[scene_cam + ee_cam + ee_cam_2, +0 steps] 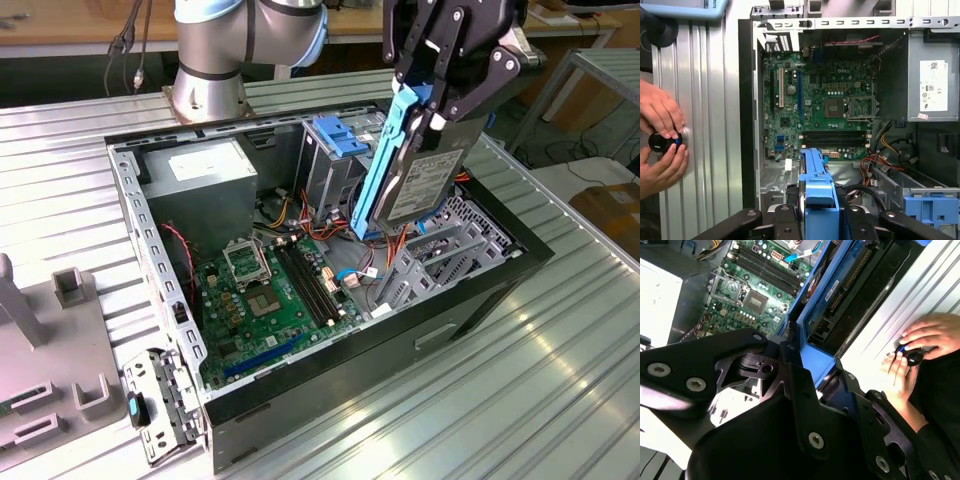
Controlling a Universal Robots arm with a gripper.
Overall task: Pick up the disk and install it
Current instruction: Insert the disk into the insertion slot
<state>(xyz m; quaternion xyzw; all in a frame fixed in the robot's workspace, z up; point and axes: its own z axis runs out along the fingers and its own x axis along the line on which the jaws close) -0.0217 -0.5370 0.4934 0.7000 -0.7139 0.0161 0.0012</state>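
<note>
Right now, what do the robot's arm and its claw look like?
The arm is made of fat, round silver-grey tubes with light blue caps at the joints, standing on a round silver base. Its gripper is black, built from flat jointed bars pinned with shiny silver bolts.

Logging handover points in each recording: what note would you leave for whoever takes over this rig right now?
Gripper: shut on the disk, gripping its upper end.
Disk: in the air, on end and tilted, above the open computer case, to the exterior view's right of the blue-handled drive cage.
Done: disk picked up.
Left: disk not yet seated in the case.
Note: a person's hands rest on the table beside the case, around a small black object.
</note>
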